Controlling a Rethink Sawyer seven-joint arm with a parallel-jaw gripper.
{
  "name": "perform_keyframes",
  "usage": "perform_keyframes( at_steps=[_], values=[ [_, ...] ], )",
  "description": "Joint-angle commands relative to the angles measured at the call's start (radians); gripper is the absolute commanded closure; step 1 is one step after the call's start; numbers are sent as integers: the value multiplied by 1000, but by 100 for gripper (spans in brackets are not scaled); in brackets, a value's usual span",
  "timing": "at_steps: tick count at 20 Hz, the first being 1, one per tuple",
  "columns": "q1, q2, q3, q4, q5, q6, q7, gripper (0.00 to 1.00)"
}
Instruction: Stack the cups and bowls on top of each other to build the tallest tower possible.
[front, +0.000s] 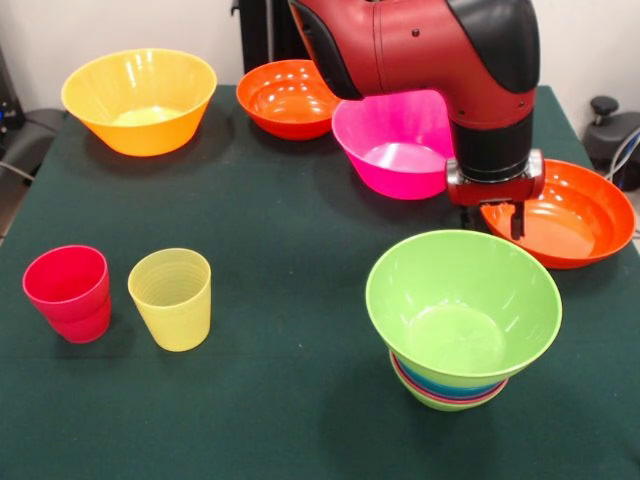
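The dark green surface (300, 250) takes up pretty much everything. Next biggest is the red and black arm (420, 45), coming down over the right half, with its hand (517, 222) down low and a finger dipped inside the left rim of the wide orange bowl (565, 215) at the right edge. Only 1 dark finger really shows under the wrist, so I can't tell if the hand is spread or pressed together, and nothing seems to be in it.

The tower (460, 320) sits front right: a big light-green bowl (462, 300) on top, nested into others whose rims peek out below as blue, red and pale green bands (can't count them exactly).

Along the far side there's a large yellow-orange bowl (140, 100) at the left, a smaller orange bowl (288, 97) near the middle, and a pink bowl (395, 145) partly behind the arm, just beside the wide orange one.

Smallest stuff: 2 cups at front left, both upright and close but apart, the red cup (68, 293) on the left and the see-through yellow cup (171, 298) beside it.
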Motion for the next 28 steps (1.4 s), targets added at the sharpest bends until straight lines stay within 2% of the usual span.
perform_keyframes(
  at_steps=[1, 2, 3, 22, 28],
  values=[
    [22, 54, 9, -91, -26, -52, 89, 0],
    [23, 54, 8, -90, -26, -52, 90, 0],
    [24, 54, 7, -90, -26, -53, 91, 100],
    [9, 53, 33, -87, -23, -58, 90, 100],
    [-4, -38, 70, -57, 14, 36, 93, 100]
  ],
)
